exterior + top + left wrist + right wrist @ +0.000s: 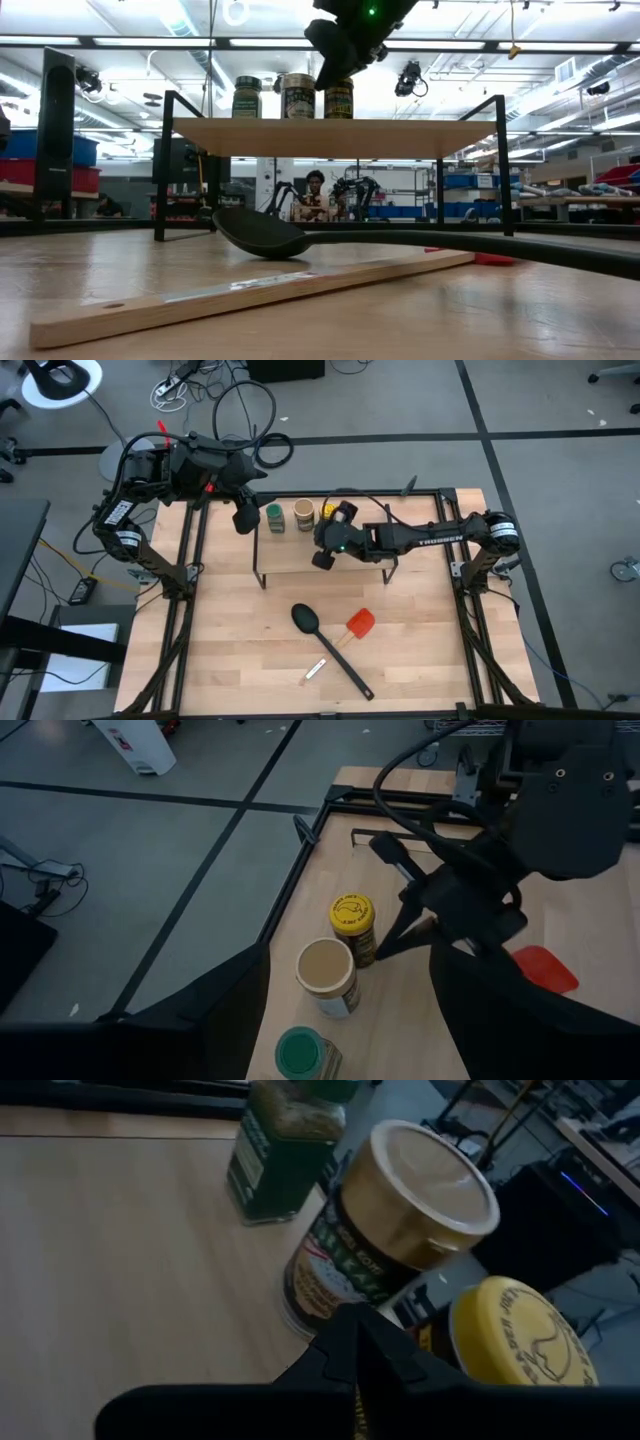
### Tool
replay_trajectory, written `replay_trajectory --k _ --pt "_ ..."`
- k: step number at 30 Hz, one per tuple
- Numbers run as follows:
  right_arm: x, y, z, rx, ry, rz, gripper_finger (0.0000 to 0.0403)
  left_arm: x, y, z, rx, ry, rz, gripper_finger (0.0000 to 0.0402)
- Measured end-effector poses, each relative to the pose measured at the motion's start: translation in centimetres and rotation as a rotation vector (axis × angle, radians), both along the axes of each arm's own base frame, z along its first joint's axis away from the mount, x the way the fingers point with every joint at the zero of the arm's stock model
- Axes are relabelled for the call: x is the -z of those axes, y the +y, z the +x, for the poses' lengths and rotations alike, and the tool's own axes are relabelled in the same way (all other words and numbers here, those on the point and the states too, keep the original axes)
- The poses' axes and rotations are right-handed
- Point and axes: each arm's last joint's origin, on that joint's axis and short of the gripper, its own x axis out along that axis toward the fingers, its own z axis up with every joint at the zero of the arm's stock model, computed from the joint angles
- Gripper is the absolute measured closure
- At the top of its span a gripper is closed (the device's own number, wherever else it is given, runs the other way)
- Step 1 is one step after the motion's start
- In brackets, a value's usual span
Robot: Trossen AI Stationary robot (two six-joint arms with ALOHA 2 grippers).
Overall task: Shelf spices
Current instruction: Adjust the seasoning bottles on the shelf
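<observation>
All three jars stand upright in a row on the wooden top of the shelf (330,565), along its far edge. The green-topped jar (274,517) is at the left end of the row, the tan-topped jar (303,514) is in the middle, and the yellow jar (327,512) is at the right end, touching or nearly touching the tan one.

The right gripper (325,550) hangs over the shelf just beside the yellow jar, its fingers pressed together on nothing; from its own camera the yellow lid sits very close to the fingertips, though contact is hard to judge.

The left gripper (243,517) hovers off the shelf's left end, near the green-topped jar, with its fingers spread apart and empty.

On the table in front of the shelf lie a black spoon (310,622) and a red spatula (359,624) with a wooden handle (315,671).
</observation>
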Motion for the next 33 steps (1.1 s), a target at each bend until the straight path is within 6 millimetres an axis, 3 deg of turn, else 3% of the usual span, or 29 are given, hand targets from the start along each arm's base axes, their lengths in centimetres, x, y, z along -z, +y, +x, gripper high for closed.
replay_trajectory --k 33 --pt "0.77 -0.46 -0.82 0.113 0.054 0.021 0.0403 0.01 0.0 0.0 0.0 0.001 0.0 0.0122"
